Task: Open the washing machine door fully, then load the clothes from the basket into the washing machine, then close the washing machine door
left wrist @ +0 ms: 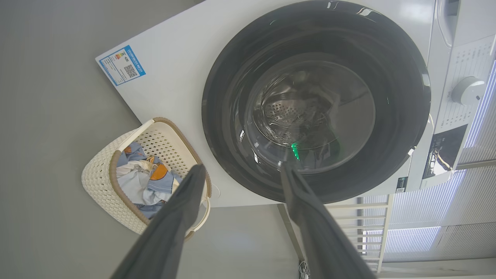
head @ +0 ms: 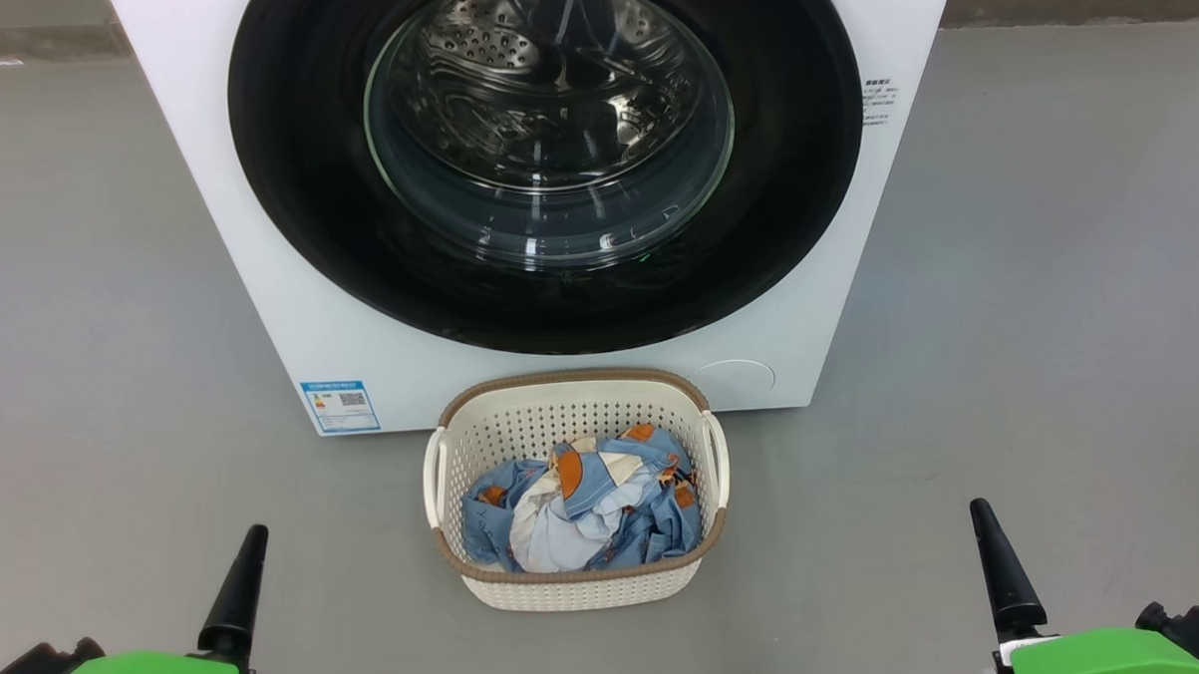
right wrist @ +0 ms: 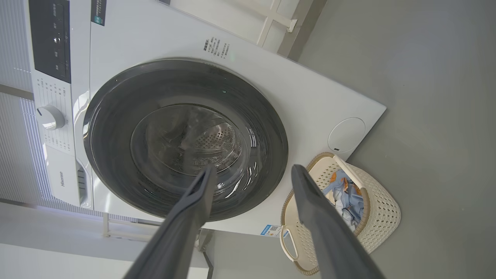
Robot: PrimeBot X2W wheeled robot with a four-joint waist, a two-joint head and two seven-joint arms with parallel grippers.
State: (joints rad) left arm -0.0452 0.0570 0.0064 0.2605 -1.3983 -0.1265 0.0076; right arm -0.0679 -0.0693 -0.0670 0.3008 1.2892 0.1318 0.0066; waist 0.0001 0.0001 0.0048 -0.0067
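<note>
Glossy glass door [head: 546,146]; perforated, probably plastic basket [head: 557,420]

The head view's top edge cuts off the upper part of the washing machine [head: 291,306] and the top arc of the washing machine door [head: 297,147]. Print on the blue label sticker [head: 340,405] at the machine's lower left corner, and on the small text block [head: 877,102] beside the door, is too small to read. In front of the machine, the walls of the basket [head: 571,585] hide the lower clothes [head: 594,496]; how many pieces lie crumpled there cannot be told. In the left wrist view a finger of the left tool [left wrist: 242,166] covers part of the basket's rim and one handle. In the right wrist view a finger of the right tool [right wrist: 254,167] covers part of the clothes.
</note>
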